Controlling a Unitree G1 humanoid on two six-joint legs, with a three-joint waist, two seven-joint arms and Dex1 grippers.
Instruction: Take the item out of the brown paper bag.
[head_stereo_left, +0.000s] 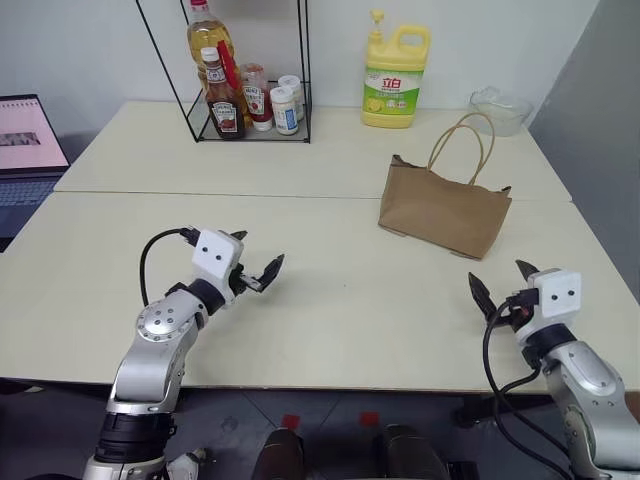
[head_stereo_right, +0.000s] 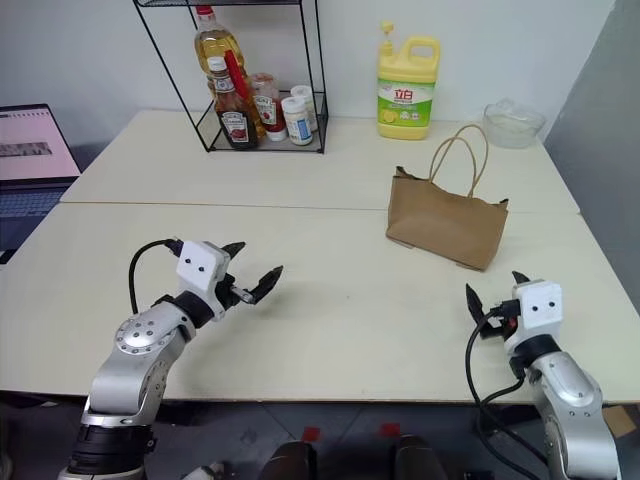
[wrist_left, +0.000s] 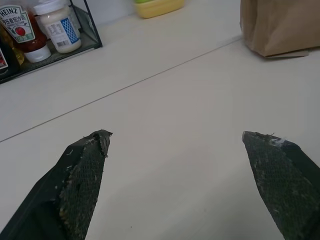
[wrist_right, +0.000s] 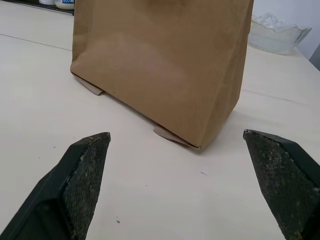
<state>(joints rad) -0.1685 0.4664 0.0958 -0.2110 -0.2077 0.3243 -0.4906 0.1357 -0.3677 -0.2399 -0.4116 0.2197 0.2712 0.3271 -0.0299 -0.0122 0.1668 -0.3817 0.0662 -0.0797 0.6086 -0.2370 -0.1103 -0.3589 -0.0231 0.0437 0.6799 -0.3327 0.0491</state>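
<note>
Cream matte table (head_stereo_left: 330, 300), two slabs joined along a thin seam. Black wire rack (head_stereo_left: 250, 125) at 11 o'clock on the far slab, filled with a tall oil bottle (head_stereo_left: 208, 35), a ketchup bottle (head_stereo_left: 222, 100) and small white-capped jars (head_stereo_left: 285, 108). Glossy yellow detergent jug (head_stereo_left: 396, 78) with green label at 12 o'clock, clear glass bowl (head_stereo_left: 500, 108) at 1 o'clock, open laptop (head_stereo_left: 28, 140) at 10 o'clock off the table edge.

Brown paper bag (head_stereo_left: 443, 208) upright at 1 o'clock from table centre, creased kraft paper, flat folded base, thin tan cord handles (head_stereo_left: 463, 145) looped above the mouth. Contents hidden; the item cannot be made out.

Right gripper (head_stereo_left: 505, 282) near the front edge, at 5 o'clock from the bag, close to it, black textured fingers (wrist_right: 85, 170) spread wide and empty, aimed at the bag's lower side. Left gripper (head_stereo_left: 255, 262) at 8 o'clock from the bag, farther off, fingers (wrist_left: 85, 175) likewise wide, nothing between them, over bare table.
</note>
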